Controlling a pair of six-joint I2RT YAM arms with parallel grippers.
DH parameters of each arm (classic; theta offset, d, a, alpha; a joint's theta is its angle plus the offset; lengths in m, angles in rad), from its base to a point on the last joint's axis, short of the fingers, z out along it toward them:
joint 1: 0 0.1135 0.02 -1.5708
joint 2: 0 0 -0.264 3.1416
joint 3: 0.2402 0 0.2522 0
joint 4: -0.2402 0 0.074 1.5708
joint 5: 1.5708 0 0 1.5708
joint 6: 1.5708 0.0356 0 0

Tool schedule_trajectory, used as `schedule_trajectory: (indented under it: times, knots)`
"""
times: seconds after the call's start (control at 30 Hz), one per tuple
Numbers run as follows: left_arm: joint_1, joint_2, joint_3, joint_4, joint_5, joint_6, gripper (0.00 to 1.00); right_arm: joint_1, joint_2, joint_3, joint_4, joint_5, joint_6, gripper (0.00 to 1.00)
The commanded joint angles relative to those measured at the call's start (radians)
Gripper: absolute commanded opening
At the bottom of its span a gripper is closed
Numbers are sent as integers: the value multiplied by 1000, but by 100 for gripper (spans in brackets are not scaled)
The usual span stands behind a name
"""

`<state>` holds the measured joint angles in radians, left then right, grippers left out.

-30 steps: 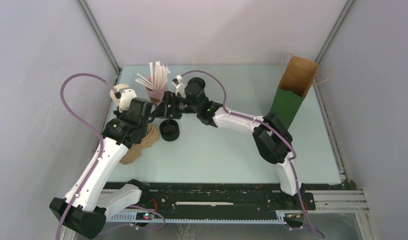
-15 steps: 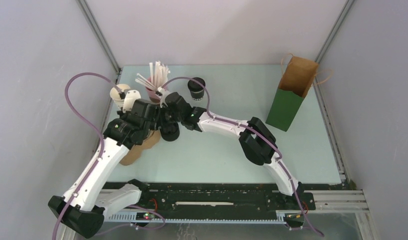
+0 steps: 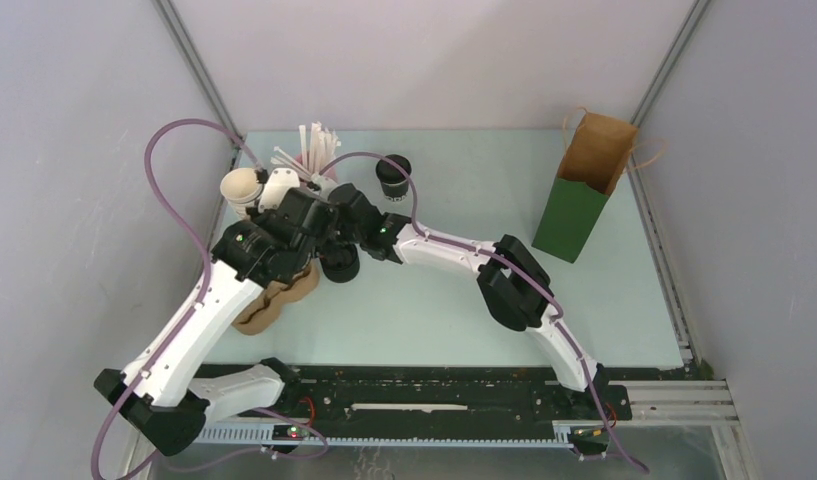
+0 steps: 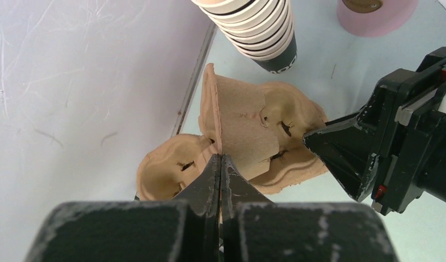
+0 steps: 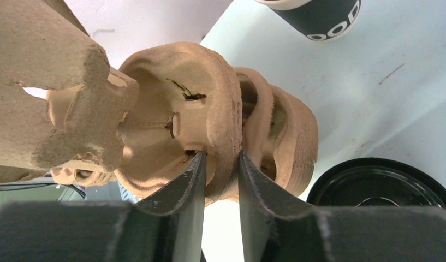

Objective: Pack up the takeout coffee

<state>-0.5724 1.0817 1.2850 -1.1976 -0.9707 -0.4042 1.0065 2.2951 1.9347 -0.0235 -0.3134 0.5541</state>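
Brown moulded-pulp cup carrier (image 4: 248, 125) was pinched by left gripper (image 4: 219, 164) and right gripper (image 5: 220, 164); black-lidded dark paper takeout coffee (image 3: 392, 175) was not yet placed in green paper bag (image 3: 582, 195)

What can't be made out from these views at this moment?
Top view: pulp carriers mostly covered by the left arm.
Top view: inside of the paper bag, hidden by its own walls.
Right wrist: lid stack cut off by the bottom edge.
Wrist views: takeout coffee lies outside both.
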Motion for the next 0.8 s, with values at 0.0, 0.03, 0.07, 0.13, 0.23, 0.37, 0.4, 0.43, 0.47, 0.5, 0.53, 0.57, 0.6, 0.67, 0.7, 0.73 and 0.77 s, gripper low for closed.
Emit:
schedule_trajectory:
  times: [0.0, 0.03, 0.07, 0.13, 0.23, 0.37, 0.4, 0.43, 0.47, 0.5, 0.53, 0.57, 0.6, 0.67, 0.7, 0.73, 0.77]
  knots:
    - [-16, -1, 65, -6, -132, -24, 0, 17, 10, 50, -39, 15, -52, 20]
    - [-16, -5, 54, -4, -135, -27, 0, 17, 9, 50, -50, 27, -59, 15]
    - [-17, -12, 38, -3, -139, -36, 0, 17, 6, 43, -54, 42, -66, 13]
    - [-16, -33, -13, 13, -151, -50, 0, 18, 2, 36, -74, 84, -81, 12]
    - [0, -70, -94, 57, -118, -51, 0, 18, -5, 36, -105, 120, -104, 11]
    - [56, -127, -172, 141, -42, -5, 0, 27, -16, 31, -134, 182, -124, 7]
    - [66, -138, -181, 161, -24, 15, 0, 30, -15, 34, -141, 193, -126, 5]
    - [71, -142, -183, 177, -10, 35, 0, 36, -13, 36, -153, 206, -121, 3]
    - [72, -143, -183, 195, 2, 52, 0, 43, -12, 37, -158, 221, -111, 2]
    - [72, -141, -180, 206, 12, 66, 0, 52, -12, 34, -158, 235, -94, 1]
    - [73, -133, -175, 213, 18, 72, 0, 62, -9, 31, -162, 254, -75, 1]
    - [76, -121, -168, 215, 31, 77, 0, 71, -6, 31, -168, 281, -51, 1]
    - [78, -108, -160, 212, 50, 77, 0, 79, -3, 29, -169, 295, -26, 1]
    - [78, -80, -136, 195, 104, 56, 5, 87, 0, 17, -161, 312, 21, 2]
    - [78, -72, -124, 184, 128, 47, 15, 87, -2, 6, -151, 311, 41, 2]
    - [78, -70, -112, 173, 143, 33, 24, 84, -2, 1, -140, 298, 53, 2]
    - [78, -73, -102, 161, 156, 21, 34, 82, -1, 0, -132, 284, 56, 2]
